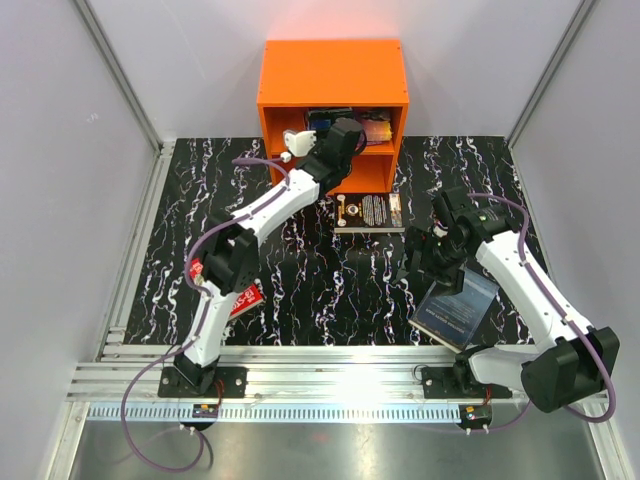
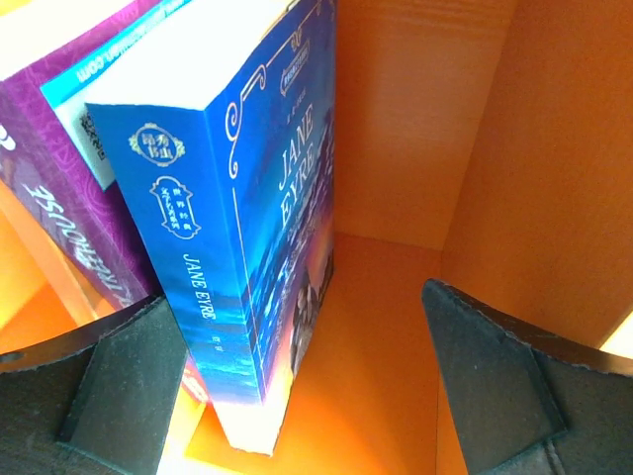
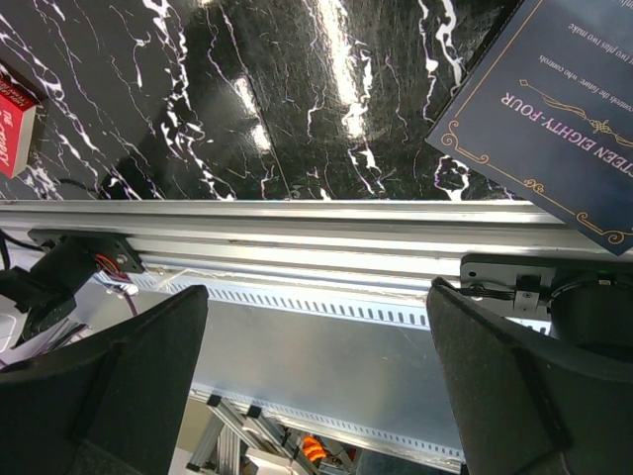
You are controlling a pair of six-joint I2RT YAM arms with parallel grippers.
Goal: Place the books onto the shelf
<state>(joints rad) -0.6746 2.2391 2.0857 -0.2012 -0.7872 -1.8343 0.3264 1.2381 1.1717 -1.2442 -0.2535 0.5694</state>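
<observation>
Top external view: the orange shelf (image 1: 333,75) stands at the far edge of the black marbled table (image 1: 300,280). The left arm reaches into its upper compartment and hides part of that opening. The left gripper (image 2: 292,297) has its jaws spread wide and clamps nothing. "Jane Eyre" (image 2: 267,198) lies flat in the compartment between the fingers. It is just beside the left-hand finger (image 2: 129,376) in the wrist view and well clear of the other. It lies on top of the purple book (image 2: 59,178), which lies flat beneath it.

Three books lie on the table. The black book (image 1: 368,212) is just in front of the shelf, with nothing on it. The red book (image 1: 243,297) is partly under the left arm's elbow. The dark blue book (image 1: 458,310) lies near the right arm's base, with that arm crossing above it.

The right gripper (image 3: 316,292) hangs empty with its jaws wide apart, facing the metal rail (image 3: 297,223) at the near table edge.
</observation>
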